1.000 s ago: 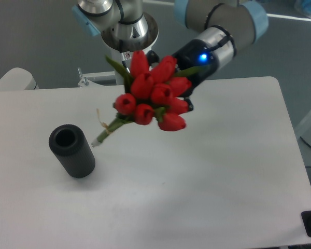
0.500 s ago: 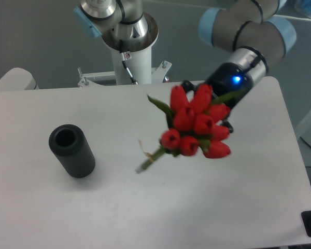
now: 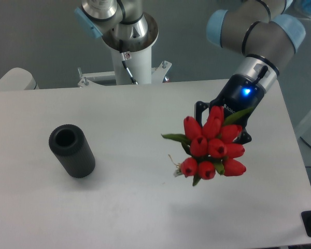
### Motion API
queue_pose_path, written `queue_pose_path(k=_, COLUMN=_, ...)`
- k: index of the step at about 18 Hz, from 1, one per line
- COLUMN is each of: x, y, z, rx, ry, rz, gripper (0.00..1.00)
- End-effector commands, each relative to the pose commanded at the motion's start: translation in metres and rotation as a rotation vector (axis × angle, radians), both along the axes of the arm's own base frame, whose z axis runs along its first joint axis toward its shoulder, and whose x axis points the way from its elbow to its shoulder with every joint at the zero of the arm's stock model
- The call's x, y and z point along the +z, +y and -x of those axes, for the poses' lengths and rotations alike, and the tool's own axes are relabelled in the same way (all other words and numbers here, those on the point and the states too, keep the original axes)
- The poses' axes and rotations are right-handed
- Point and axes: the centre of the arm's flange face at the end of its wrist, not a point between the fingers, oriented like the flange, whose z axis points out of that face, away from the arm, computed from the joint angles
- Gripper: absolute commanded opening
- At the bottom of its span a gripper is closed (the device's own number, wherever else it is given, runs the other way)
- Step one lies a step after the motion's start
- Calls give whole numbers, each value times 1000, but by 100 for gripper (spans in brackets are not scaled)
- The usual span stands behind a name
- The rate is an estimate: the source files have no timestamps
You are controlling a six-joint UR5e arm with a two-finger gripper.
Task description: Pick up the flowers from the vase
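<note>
The flowers (image 3: 212,148), a bunch of red tulip buds with green leaves, hang in the air over the right half of the table. My gripper (image 3: 224,127) is shut on the flowers; its black fingers are mostly hidden behind the buds. The pale stem ends (image 3: 176,170) point down-left, well above the tabletop. The vase (image 3: 71,150), a matte black cylinder with a round hole on top, stands upright and empty on the left side of the table, far from the gripper.
The white table (image 3: 145,207) has its right edge close to the gripper. The arm's white base column (image 3: 129,46) stands behind the table's far edge. A rounded white object (image 3: 13,79) sits at the far left.
The gripper has carried the flowers away from the vase, first to the right across the table, then further right and lower. The vase has not moved.
</note>
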Motion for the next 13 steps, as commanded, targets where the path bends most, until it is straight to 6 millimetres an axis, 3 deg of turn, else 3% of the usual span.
queue_pose_path(k=6, x=-24, y=28, z=-24, rx=-25, ry=158, rz=270, gripper=8)
queue_pose_path(k=13, x=-47, y=39, z=-29, rx=-33, ry=188, rz=407, gripper=8)
